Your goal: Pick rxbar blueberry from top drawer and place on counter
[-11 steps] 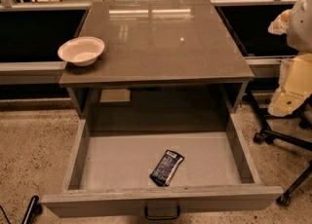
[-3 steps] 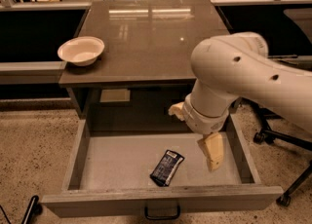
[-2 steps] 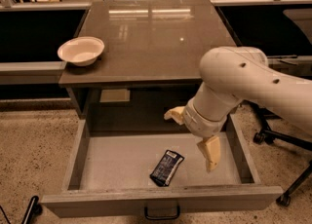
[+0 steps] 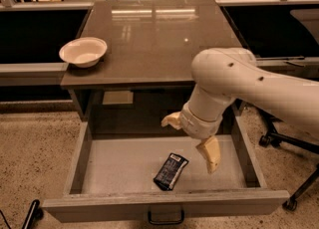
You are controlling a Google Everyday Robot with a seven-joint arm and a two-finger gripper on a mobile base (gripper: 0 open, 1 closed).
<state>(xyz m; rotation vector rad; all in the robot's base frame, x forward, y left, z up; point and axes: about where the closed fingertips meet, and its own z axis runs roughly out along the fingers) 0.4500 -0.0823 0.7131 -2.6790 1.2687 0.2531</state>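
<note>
The rxbar blueberry [image 4: 170, 171], a small flat bar in a dark wrapper with white print, lies on the light floor of the open top drawer [image 4: 109, 166], near the front and right of the middle. My gripper [image 4: 192, 138] hangs over the drawer, just above and to the right of the bar. It is open and empty, with one finger [image 4: 172, 120] pointing left and the other [image 4: 209, 154] pointing down. It does not touch the bar. The counter [image 4: 159, 39] is the glossy grey-brown top behind the drawer.
A pale bowl [image 4: 83, 51] stands at the counter's left front corner. The drawer's dark pull handle [image 4: 166, 218] is at the front panel. Chair legs with casters [image 4: 291, 203] stand to the right on the speckled floor. Grey ledges run on both sides.
My arm has come in from the right and lowered over the drawer. The gripper has moved down and slightly left, nearer the bar. The bar has not moved.
</note>
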